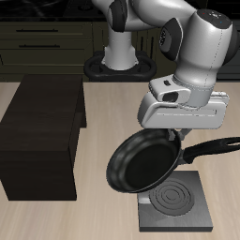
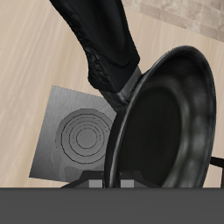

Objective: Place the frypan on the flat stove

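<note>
Hanging tilted: one frypan (image 1: 142, 161) above one flat stove (image 1: 176, 203); pincer (image 1: 178, 134) seemingly gripping.

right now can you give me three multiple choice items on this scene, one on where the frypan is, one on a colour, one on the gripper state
1. Where is the frypan?
A. flat on the table
B. held tilted in the air above the flat stove
C. on top of the dark brown box

2. What colour is the flat stove's top?
A. grey with dark rings
B. red
C. white

3. What is the gripper doing?
A. open and away from everything
B. shut on the frypan
C. shut on the stove

Answers: 1 B, the pan hangs tilted off the table with the stove below it. 2 A, the wrist view shows a grey slab with concentric rings. 3 B, the pan hangs from the gripper.
</note>
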